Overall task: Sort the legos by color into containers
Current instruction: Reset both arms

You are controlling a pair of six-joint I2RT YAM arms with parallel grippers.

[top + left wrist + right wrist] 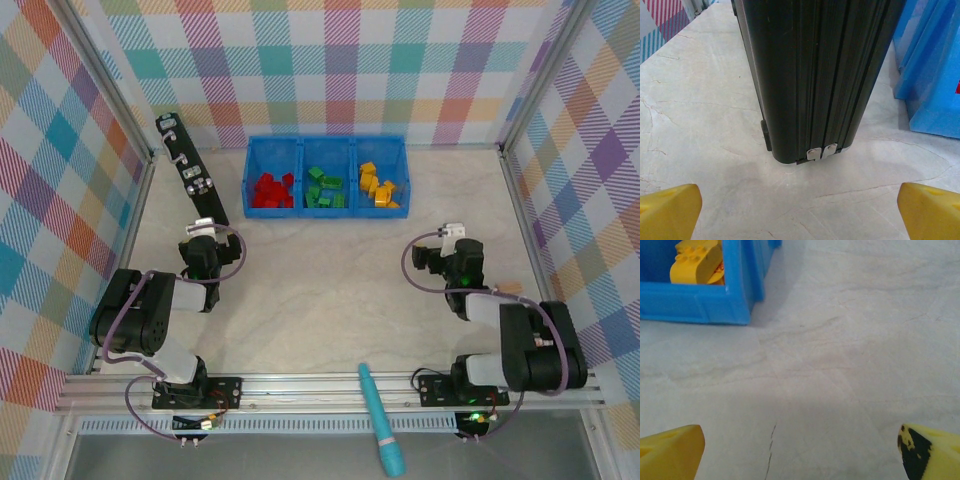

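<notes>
— How are the arms sitting?
— Both are folded low over the table (320, 310), elbows back near their bases. The left gripper (205, 228) points away from the bases, at the near end of the black bar (186, 165). The right gripper (452, 233) points toward the blue tray (325, 213) and is well short of it.

— And the fingers?
— Both pairs are spread wide and hold nothing. From the left wrist, the yellow fingertips (667, 212) sit in the two bottom corners with bare table between them. The right wrist view looks much the same, and one right fingertip (927, 452) carries a black patch.

— Where are the bricks?
— In the tray, at the far side of the table. The red bricks (272, 190) are in the left compartment, the green bricks (325, 188) in the middle and the yellow bricks (378, 187) in the right.

— What do the wrist cameras add?
— The left one shows the bar's end up close. It is ribbed, with two small metal tabs at its bottom edge. It lies just ahead of the fingers and apart from them, with a tray corner off to the right. The right one shows the tray's near corner and a yellow brick inside against the wall.

— And from above?
— A teal pen (380, 420) lies across the metal rail between the arm bases.
</notes>
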